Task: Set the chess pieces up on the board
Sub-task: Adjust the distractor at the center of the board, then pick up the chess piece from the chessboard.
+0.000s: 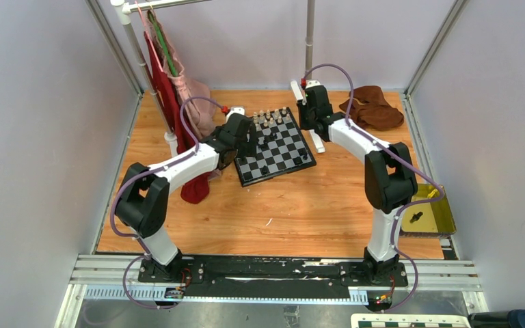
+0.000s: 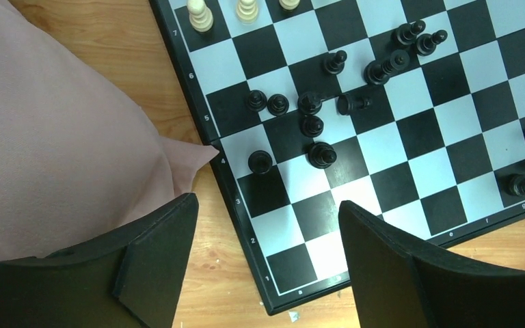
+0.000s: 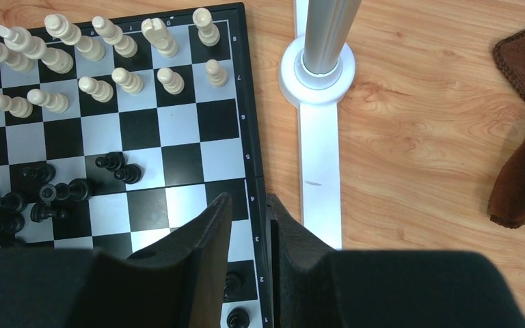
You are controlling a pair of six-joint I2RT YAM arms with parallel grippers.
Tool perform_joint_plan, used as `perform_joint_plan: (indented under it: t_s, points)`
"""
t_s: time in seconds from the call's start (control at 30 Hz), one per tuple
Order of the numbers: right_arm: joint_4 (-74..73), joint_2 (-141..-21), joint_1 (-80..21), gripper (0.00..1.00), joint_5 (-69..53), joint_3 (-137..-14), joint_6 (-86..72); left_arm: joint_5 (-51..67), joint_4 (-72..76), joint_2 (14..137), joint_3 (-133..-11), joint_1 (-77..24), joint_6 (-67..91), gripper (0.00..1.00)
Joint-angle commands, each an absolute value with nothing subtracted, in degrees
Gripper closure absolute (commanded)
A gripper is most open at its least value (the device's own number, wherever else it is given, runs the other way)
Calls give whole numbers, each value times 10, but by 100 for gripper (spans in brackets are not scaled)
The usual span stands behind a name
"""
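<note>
Spread wide and empty, my left hand hovers above the left side of the board. My right hand is pinched narrow, gripping nothing, over the board's right rim. The board lies near the far edge of the surface, about midway between its side edges. Cream pieces stand in the two far rows. The black pieces crowd the middle squares, a toppled black piece among them. A pink cloth touches the board's left rim.
</note>
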State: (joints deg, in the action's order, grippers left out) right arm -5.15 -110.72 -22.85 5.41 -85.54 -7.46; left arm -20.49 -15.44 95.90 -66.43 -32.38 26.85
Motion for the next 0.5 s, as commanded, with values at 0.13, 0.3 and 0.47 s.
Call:
perform_joint_plan:
  t_s: [0.13,0.3,0.47]
  points:
    - [-53,-1107,-217,71,50,-865,-60,-169,-134,988,-686,-308,291,24]
    - [-53,-1111,-213,71,48,-868,-60,-160,-134,1003,-698,-306,294,26]
    - [-53,-1113,-209,71,46,-869,-61,-150,-128,1007,-695,-307,300,28]
